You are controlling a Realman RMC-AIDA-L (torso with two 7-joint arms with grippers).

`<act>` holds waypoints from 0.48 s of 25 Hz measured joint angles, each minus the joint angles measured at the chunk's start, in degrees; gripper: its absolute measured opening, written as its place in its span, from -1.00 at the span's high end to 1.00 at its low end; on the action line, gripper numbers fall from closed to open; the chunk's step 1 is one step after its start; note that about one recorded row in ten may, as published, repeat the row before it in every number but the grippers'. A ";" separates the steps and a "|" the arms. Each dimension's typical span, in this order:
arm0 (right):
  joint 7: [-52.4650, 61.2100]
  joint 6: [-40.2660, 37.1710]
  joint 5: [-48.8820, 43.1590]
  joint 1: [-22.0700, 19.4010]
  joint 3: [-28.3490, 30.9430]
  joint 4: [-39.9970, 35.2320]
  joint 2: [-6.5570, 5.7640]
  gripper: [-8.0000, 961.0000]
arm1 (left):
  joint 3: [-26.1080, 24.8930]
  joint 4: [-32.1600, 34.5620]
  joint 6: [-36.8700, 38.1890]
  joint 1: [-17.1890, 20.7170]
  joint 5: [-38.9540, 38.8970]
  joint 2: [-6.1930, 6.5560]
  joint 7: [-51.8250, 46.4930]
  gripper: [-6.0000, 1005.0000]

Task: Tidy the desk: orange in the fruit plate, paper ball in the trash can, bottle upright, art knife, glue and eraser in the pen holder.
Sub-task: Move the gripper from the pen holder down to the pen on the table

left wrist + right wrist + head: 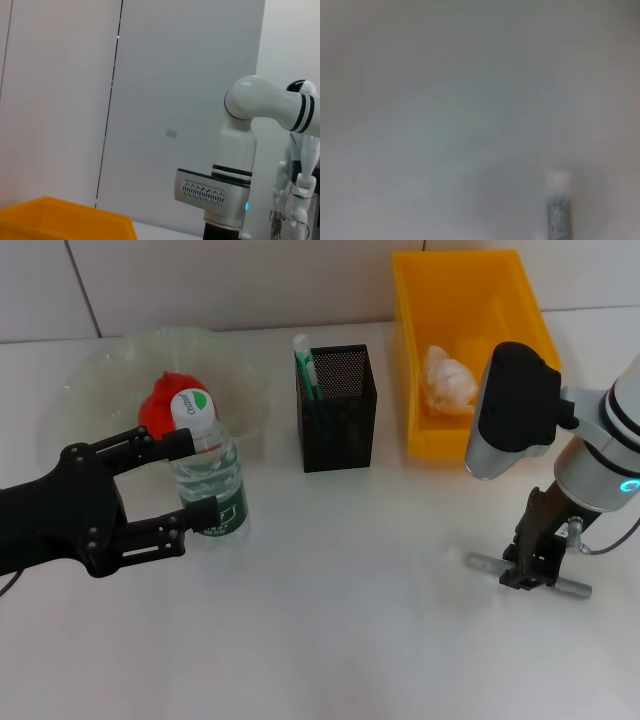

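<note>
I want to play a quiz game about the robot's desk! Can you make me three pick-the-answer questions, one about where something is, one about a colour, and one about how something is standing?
1. Where is the paper ball?
A. In the yellow bin
B. In the pen holder
C. On the fruit plate

2. What colour is the pen holder?
A. White
B. Black
C. Red

3. How is the bottle?
A. Lying flat
B. Upside down
C. Standing upright

Answers:
1 A, the crumpled ball lies inside the bin at the back.
2 B, its mesh walls are black.
3 C, its cap points up beside the open fingers of the left gripper.
</note>
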 joint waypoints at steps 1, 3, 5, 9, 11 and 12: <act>0.02 0.02 0.00 0.00 -0.01 0.12 0.00 0.39 | 0.00 -0.01 0.01 0.00 -0.03 0.00 0.02 -0.61; 0.04 0.03 0.00 0.00 -0.01 0.16 0.00 0.42 | 0.02 -0.03 0.01 0.03 -0.07 0.00 0.05 -0.61; 0.09 0.05 0.00 0.00 -0.01 0.18 0.00 0.43 | 0.05 -0.02 0.02 0.06 -0.08 0.00 0.05 -0.61; 0.13 0.06 0.00 0.00 -0.01 0.20 0.00 0.44 | 0.08 0.01 0.12 0.09 -0.09 0.00 0.04 -0.61; 0.14 0.06 0.00 0.03 -0.01 0.36 0.00 0.44 | 0.04 0.02 0.16 0.09 -0.09 0.00 0.05 -0.61; 0.14 0.06 0.00 0.03 -0.01 0.36 0.00 0.44 | 0.03 0.02 0.17 0.09 -0.09 0.00 0.05 -0.61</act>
